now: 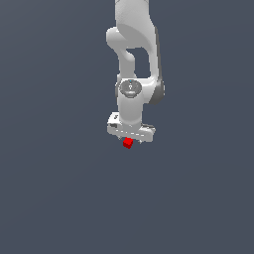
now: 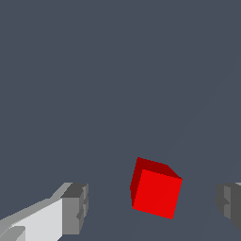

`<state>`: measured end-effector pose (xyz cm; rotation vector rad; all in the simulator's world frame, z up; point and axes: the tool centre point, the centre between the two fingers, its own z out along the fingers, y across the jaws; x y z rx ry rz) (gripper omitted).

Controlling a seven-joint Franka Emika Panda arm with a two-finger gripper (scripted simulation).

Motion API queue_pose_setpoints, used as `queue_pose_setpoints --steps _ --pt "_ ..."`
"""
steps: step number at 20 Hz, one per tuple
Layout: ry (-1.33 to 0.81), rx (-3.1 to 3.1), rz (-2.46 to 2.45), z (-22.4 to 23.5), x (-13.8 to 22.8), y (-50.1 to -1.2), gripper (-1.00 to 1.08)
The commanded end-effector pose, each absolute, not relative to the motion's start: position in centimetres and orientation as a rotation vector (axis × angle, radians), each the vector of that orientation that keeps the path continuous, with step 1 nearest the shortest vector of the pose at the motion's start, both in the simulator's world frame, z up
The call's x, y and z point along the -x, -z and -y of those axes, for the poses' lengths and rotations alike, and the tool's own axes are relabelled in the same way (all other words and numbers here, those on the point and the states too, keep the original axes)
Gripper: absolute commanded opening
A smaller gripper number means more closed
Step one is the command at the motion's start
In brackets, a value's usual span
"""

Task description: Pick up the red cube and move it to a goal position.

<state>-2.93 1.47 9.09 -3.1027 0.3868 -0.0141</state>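
Observation:
The red cube (image 1: 128,143) is a tiny bright red block just below the white gripper (image 1: 130,141) in the exterior view. In the wrist view the red cube (image 2: 155,189) lies between the two grey fingertips (image 2: 75,208), nearer the one at the other side, and touches neither. The jaws stand wide apart, so the gripper (image 2: 153,207) is open with the cube in the gap. The white arm (image 1: 134,59) comes down from the top of the exterior view.
A plain dark grey-blue ground (image 1: 59,188) fills both views. No other object, edge or marker shows.

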Motion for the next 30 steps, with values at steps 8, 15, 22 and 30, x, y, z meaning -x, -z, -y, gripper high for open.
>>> queue_pose_setpoints --steps 8,15,22,30 --pt "0.005 3.063 -0.695 -0.6 5.2 -3.6 1.0" --pt "0.001 3.045 -0.776 -0.6 5.8 -2.0 1.0" --pt "0.0 3.045 -0.777 -0.6 5.8 -2.0 -1.0" --pt "0.001 3.045 -0.777 -0.7 5.7 -2.3 -1.0"
